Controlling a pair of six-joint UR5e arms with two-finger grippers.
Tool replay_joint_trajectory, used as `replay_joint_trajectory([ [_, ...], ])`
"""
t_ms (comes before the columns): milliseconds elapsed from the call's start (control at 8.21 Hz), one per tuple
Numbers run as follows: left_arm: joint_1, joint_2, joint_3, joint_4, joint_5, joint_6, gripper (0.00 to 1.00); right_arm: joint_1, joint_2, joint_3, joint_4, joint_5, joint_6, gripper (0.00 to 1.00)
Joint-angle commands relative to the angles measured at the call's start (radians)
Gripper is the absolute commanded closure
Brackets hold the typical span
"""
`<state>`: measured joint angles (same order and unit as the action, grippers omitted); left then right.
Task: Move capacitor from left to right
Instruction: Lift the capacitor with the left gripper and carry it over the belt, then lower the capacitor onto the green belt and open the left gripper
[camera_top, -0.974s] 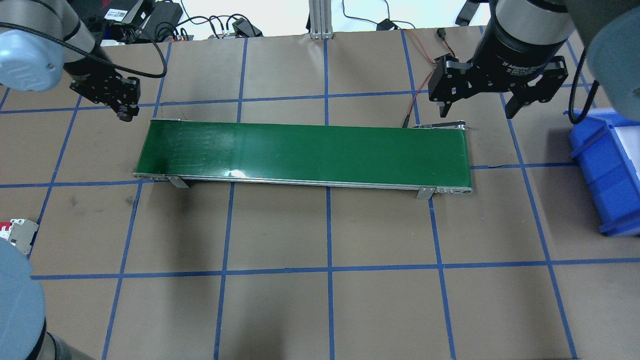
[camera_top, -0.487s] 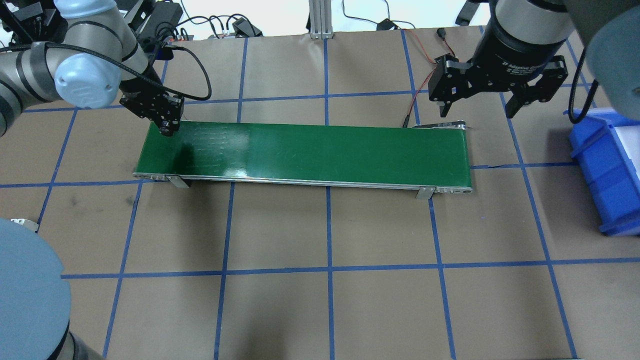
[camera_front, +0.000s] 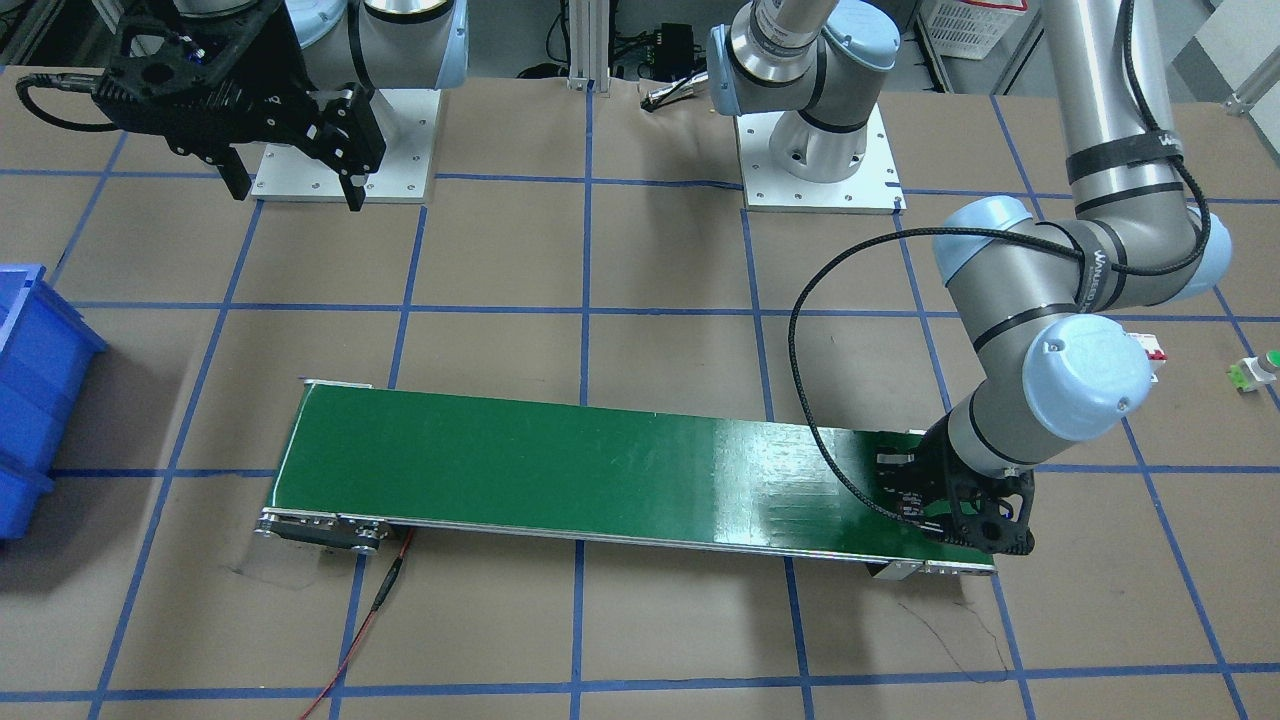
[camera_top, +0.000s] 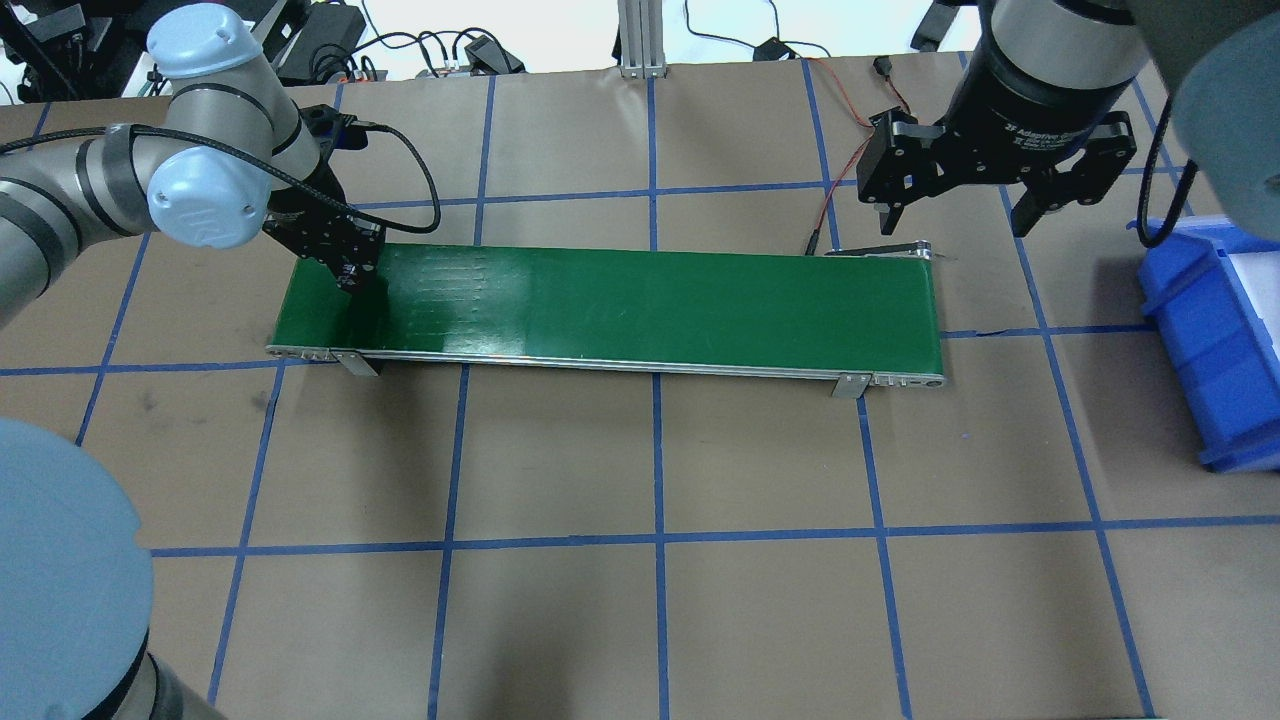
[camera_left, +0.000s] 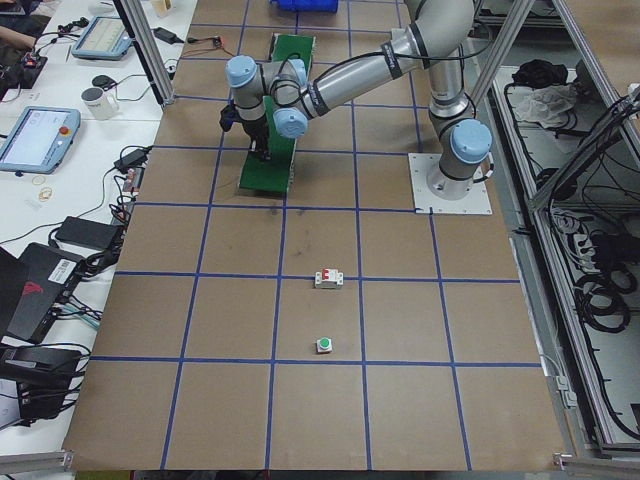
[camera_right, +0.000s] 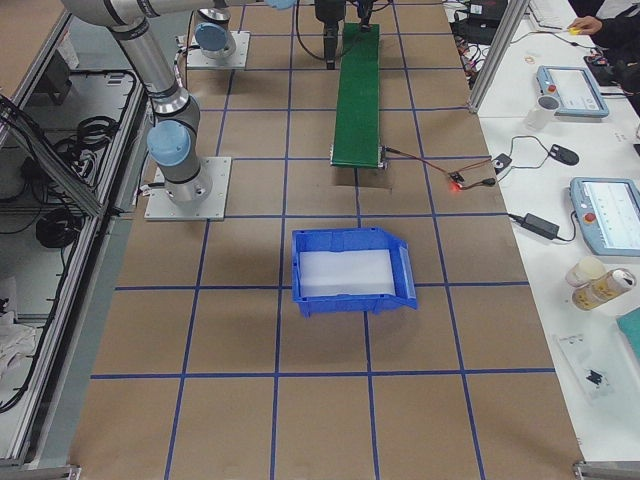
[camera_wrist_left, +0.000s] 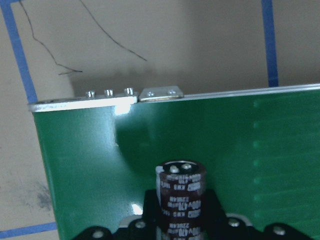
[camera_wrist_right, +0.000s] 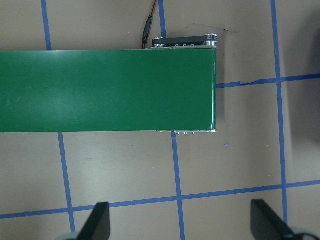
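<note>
The capacitor (camera_wrist_left: 181, 195), a stubby dark cylinder with pale print and a silvery top, is held between the fingers of my left gripper (camera_wrist_left: 181, 212). The left gripper (camera_top: 350, 278) is shut on it, low over the left end of the green conveyor belt (camera_top: 650, 300), near the belt's far edge. It also shows in the front-facing view (camera_front: 985, 530). My right gripper (camera_top: 985, 215) is open and empty, hovering beyond the belt's right end, which shows below it in the right wrist view (camera_wrist_right: 125, 90).
A blue bin (camera_top: 1200, 340) with a white liner stands at the right edge of the table. A white breaker with red switches (camera_left: 329, 279) and a green-capped push-button (camera_left: 324, 345) lie on the table to my left. Cables run along the far edge.
My left arm has swung to the right, from beside the belt's far left corner to over the belt's left end, with the gripper still shut. The right arm has not moved.
</note>
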<state>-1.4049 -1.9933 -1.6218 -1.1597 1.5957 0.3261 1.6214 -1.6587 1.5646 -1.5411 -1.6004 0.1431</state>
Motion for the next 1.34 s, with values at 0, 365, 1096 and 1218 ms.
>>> replay_joint_trajectory([
  [0, 0.0, -0.021, -0.007, 0.028, -0.029, -0.011, 1.0, 0.0, 0.0, 0.0, -0.001, -0.001, 0.001, 0.0],
  [365, -0.005, -0.007, -0.009, 0.023, -0.055, -0.076, 0.49, 0.0, 0.0, 0.0, -0.001, 0.002, 0.001, 0.0],
  [1096, -0.103, 0.138, 0.002, -0.204, -0.16, -0.275, 0.0, -0.003, 0.022, 0.0, -0.061, -0.003, -0.005, 0.0],
  [1218, -0.117, 0.192, 0.002, -0.224, -0.119, -0.283, 0.0, -0.009, 0.051, -0.001, -0.088, -0.012, -0.002, 0.0],
])
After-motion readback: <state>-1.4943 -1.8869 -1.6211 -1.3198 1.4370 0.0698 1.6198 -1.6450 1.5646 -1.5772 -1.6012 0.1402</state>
